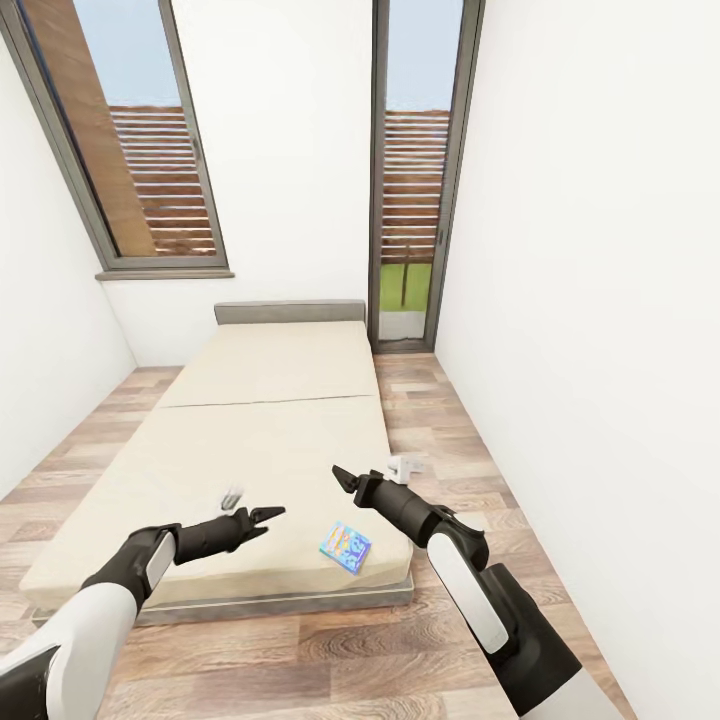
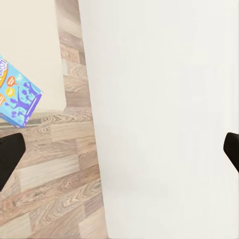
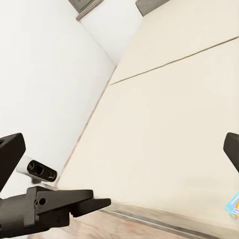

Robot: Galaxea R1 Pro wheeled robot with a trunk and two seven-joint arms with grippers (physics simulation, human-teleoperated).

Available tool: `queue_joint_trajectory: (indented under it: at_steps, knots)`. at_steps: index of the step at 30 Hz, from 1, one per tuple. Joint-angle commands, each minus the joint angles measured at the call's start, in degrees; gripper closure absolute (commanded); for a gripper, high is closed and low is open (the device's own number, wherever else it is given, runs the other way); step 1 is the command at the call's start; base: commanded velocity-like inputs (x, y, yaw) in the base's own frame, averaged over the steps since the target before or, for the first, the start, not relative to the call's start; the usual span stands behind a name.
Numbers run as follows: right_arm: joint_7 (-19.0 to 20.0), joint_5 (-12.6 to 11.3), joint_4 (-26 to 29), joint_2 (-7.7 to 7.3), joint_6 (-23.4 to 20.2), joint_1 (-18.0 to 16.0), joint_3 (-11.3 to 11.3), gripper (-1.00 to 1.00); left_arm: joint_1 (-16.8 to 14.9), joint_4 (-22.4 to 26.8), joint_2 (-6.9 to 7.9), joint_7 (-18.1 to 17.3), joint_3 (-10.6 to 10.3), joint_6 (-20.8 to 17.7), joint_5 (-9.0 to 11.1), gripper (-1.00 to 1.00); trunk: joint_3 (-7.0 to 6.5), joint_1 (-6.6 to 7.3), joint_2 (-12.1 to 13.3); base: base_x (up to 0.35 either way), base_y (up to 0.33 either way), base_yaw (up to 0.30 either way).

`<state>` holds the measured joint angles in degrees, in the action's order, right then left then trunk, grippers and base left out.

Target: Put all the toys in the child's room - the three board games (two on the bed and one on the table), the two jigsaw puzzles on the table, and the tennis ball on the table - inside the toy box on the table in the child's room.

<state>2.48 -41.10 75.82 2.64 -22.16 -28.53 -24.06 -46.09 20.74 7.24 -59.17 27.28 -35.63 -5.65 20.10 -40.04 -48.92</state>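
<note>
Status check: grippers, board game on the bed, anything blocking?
Left gripper and right gripper open, empty, above the bed. Blue board game flat near the bed's foot corner, untouched. Nothing blocking.

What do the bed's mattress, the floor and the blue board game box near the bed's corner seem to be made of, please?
The mattress looks like matte beige fabric, plain with one seam across it. The floor looks like wood planks with visible grain, faintly satin. The blue board game looks like printed cardboard, flat with colourful cover art; whether it is glossy cannot be told.
</note>
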Motion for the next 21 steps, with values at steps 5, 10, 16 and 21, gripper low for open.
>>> queue_joint_trajectory:
  at_steps: [5, 10, 16, 21]
  knots:
    - [0.06, -0.2, 0.03, 0.0, -0.26, -0.04, 0.02, -1.0, 0.02, 0.01, -0.11, -0.41, 0.56, -1.07, 1.08, -1.0, 0.07, -0.01, -0.06, 0.0, 0.0, 0.0]
    - [0.06, -0.21, 0.03, -0.03, -0.26, -0.04, 0.04, -1.0, 0.07, 0.0, -0.08, -0.47, 0.61, -1.91, 1.43, -1.0, 0.07, -0.01, -0.06, 0.0, 0.0, 0.0]
    - [0.06, -0.14, 0.03, -0.08, -0.26, -0.04, 0.06, -1.0, 0.2, -0.12, -0.14, -1.02, 0.9, -3.23, 1.6, -1.0, 0.61, -0.67, -1.26, 0.0, 0.0, 0.0]
    - [0.06, -0.13, 0.1, -0.09, -0.26, -0.04, 0.07, -1.0, 0.33, -0.82, -0.3, -2.16, 1.22, -3.65, 1.67, -1.0, 0.79, -0.89, -1.66, 0.0, 0.0, 0.0]
